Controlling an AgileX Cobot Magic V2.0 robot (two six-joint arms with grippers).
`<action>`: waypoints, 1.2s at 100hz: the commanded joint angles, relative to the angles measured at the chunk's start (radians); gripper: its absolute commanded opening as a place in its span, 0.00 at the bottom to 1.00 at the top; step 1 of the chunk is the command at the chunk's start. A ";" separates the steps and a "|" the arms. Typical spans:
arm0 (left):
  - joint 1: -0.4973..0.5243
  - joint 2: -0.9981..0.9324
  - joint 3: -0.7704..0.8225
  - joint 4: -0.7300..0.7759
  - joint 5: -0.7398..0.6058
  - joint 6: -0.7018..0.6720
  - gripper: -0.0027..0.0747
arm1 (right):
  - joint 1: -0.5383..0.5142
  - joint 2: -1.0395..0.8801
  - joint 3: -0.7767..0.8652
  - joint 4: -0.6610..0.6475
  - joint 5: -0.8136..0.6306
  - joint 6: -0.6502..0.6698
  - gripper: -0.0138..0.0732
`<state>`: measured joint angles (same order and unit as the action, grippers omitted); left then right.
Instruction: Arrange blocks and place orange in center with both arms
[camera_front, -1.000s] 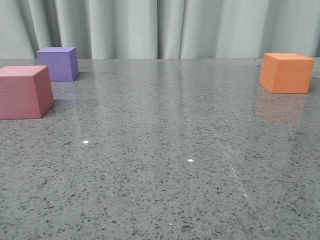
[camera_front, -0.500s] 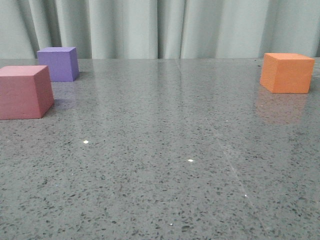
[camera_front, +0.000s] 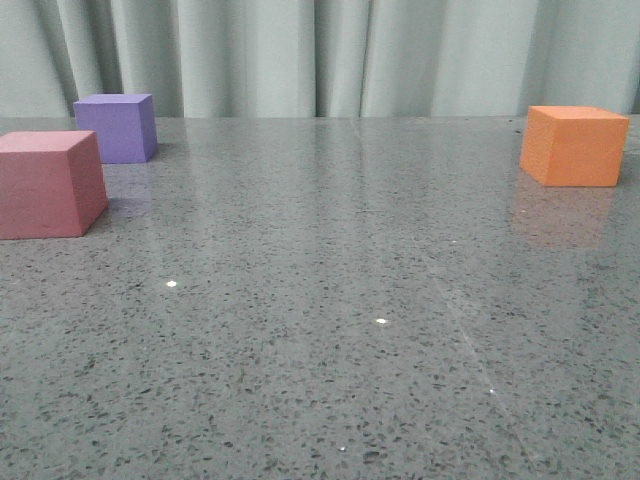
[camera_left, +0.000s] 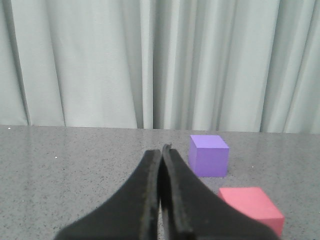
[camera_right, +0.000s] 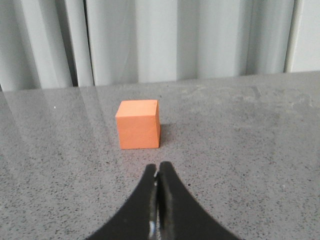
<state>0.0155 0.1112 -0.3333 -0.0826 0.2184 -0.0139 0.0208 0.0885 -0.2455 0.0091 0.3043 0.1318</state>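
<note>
The orange cube (camera_front: 574, 146) sits far right on the grey speckled surface (camera_front: 320, 330), well apart from the other two. The pink cube (camera_front: 48, 184) stands at the far left, with the purple cube (camera_front: 117, 127) just behind it. The right gripper (camera_right: 158, 176), fingers pressed together, points at the orange cube. The left gripper (camera_left: 161, 152) is likewise pressed together, empty. Pale curtains (camera_front: 320, 55) hang behind.

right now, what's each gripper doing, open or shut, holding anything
Left gripper: shut, holding nothing.
Right gripper: shut, holding nothing, short of the orange cube.
</note>
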 joint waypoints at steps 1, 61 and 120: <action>0.001 0.111 -0.136 -0.010 0.024 -0.009 0.01 | -0.004 0.072 -0.117 -0.002 0.008 -0.008 0.02; 0.001 0.546 -0.441 -0.010 0.191 -0.009 0.03 | -0.004 0.493 -0.473 0.004 0.273 -0.008 0.12; 0.001 0.546 -0.441 -0.010 0.168 -0.009 0.90 | -0.004 0.510 -0.472 0.028 0.266 -0.008 0.85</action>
<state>0.0155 0.6544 -0.7375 -0.0826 0.4756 -0.0146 0.0208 0.5887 -0.6813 0.0328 0.6416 0.1318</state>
